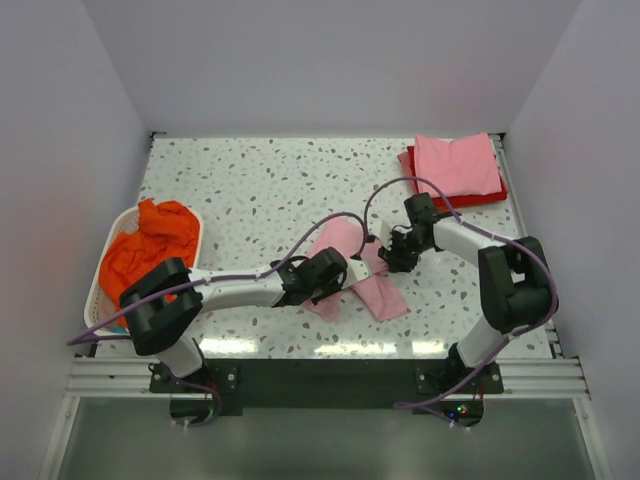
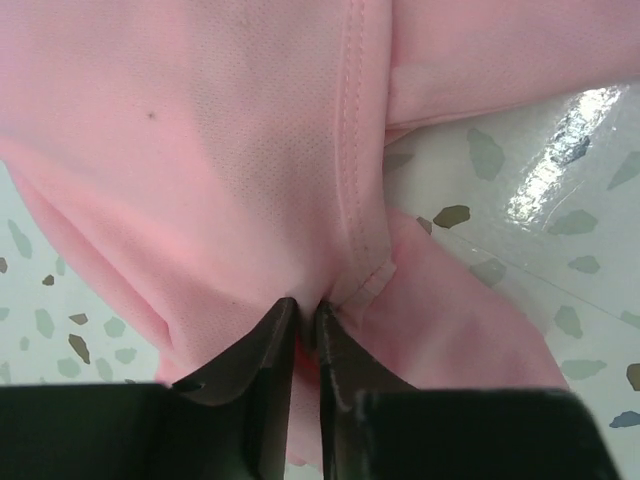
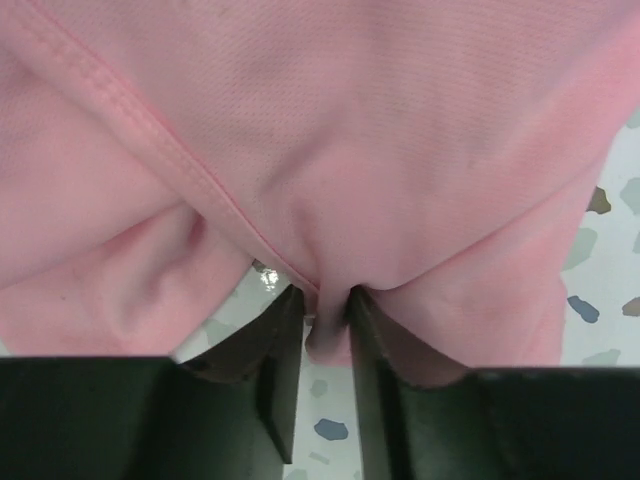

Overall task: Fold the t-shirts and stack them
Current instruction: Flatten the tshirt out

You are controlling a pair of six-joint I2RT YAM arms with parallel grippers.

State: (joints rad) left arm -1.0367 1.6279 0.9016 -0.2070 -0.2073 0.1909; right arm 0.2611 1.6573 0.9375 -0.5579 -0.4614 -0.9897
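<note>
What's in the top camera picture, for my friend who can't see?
Two arms pinch a pink t-shirt mid-table, left tool and right tool both shut on it. A folded pink shirt lies on a red shirt far right; an orange shirt fills a white basket left.

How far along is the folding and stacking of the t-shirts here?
Done: a folded pink shirt lies on a folded red shirt at the far right. In hand: the left pincer and right pincer are each shut on a crumpled light pink shirt mid-table. Left: the orange shirt, bunched in the white basket.
</note>
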